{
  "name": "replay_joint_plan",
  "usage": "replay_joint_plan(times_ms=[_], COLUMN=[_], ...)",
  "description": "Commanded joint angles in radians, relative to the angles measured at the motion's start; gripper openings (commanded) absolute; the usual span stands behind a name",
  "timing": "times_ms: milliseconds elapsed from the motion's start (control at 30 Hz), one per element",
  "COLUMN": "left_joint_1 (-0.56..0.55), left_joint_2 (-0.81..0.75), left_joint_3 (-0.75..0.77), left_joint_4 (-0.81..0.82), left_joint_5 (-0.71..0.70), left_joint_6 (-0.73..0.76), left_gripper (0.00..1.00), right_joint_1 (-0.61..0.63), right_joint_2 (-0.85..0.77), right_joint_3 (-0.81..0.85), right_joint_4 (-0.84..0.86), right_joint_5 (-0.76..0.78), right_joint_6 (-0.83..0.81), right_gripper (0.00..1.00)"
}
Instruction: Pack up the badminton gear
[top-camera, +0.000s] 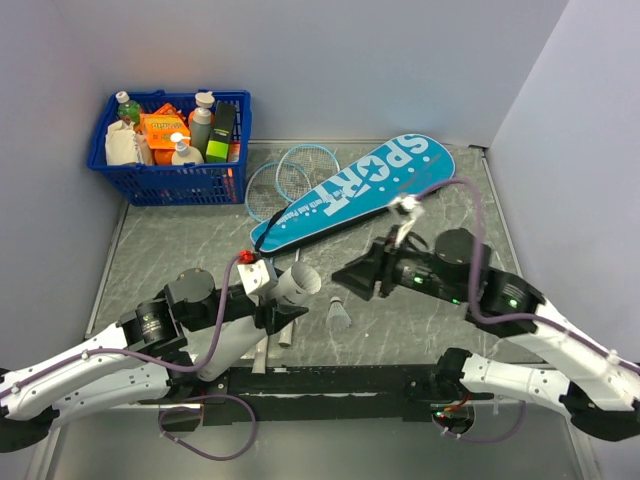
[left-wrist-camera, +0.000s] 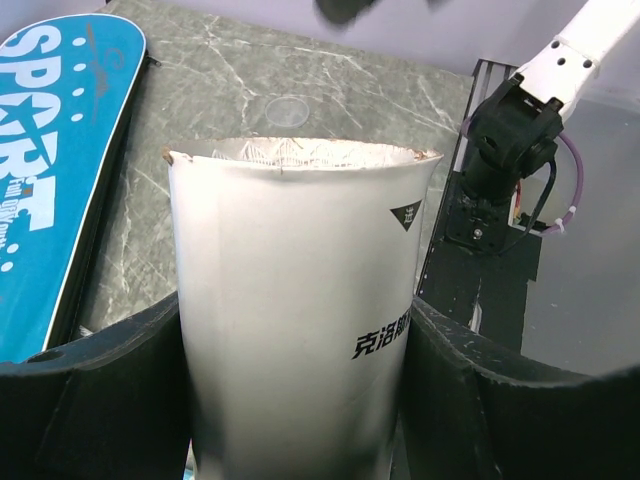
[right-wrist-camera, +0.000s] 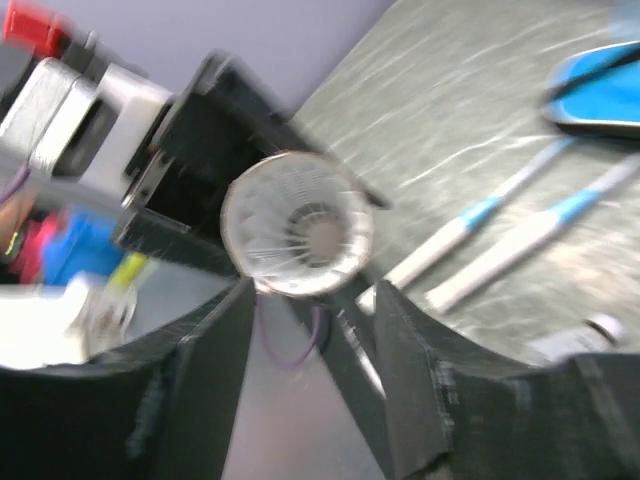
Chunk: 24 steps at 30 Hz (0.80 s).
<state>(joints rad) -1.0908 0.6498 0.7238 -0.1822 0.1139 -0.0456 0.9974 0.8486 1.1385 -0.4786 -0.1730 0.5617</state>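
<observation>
From above, the left hand (top-camera: 272, 298) sits near the middle of the worktop's (top-camera: 180, 240) near edge. It is clamped round the shuttlecock tube (top-camera: 290, 285), which tilts with its open mouth toward the right arm. The right hand (top-camera: 345, 283) hangs level just off that mouth, its wrist bent back toward the right edge. One loose shuttlecock (top-camera: 338, 314) lies on its side on the worktop just below the two hands. The teal bag (top-camera: 360, 185) lies slantwise from the centre toward the far right corner. The rackets (top-camera: 292, 172) have their heads by the far edge, beside the blue basket (top-camera: 170, 185) in the far left corner. In the left wrist view the tube (left-wrist-camera: 300, 300) fills the gap between the dark fingers (left-wrist-camera: 90, 410), which grip it at mid-body. It looks like thin, smooth card with a foil lining, so it is probably light and easily crushed, and a modest squeeze there suits it. The right wrist view is blurred. It looks straight into the tube mouth (right-wrist-camera: 297, 237), where a shuttlecock seems to sit inside. The right fingers (right-wrist-camera: 200, 390) stand apart with nothing between them. The racket handles (right-wrist-camera: 480, 215) lie beyond. Shuttlecocks weigh almost nothing and their feathers are frail, so the loose one is best pinched at its cork.
</observation>
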Motion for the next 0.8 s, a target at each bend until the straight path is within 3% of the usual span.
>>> replay_joint_plan(times_ms=[0,167,367,533,767], left_joint_1=[-0.004,-0.003,-0.003,-0.003,-0.004], left_joint_2=[-0.009,-0.016,-0.027,-0.032,-0.033], left_joint_3=[0.005,0.012,0.019,0.022,0.025], left_joint_4=[0.043,0.035,0.015,0.010,-0.008], left_joint_5=[-0.022,-0.051,-0.072,-0.060,-0.054], left_joint_6=[-0.092,-0.089,-0.094,-0.096,-0.085], left_gripper=[0.01,0.01,0.01,0.01,0.01], right_joint_1=[0.004,-0.005,-0.005,-0.005,-0.003], right_joint_2=[-0.094,-0.063,-0.112,-0.123,-0.043], right_joint_3=[-0.008,-0.150,-0.485,-0.710,-0.818], right_joint_4=[-0.181,-0.268,-0.023,0.216,0.464], right_joint_5=[0.347,0.423,0.348,0.307,0.294], right_joint_6=[0.121,0.323,0.608,0.805,0.986], right_gripper=[0.61,0.63,0.66,0.63,0.61])
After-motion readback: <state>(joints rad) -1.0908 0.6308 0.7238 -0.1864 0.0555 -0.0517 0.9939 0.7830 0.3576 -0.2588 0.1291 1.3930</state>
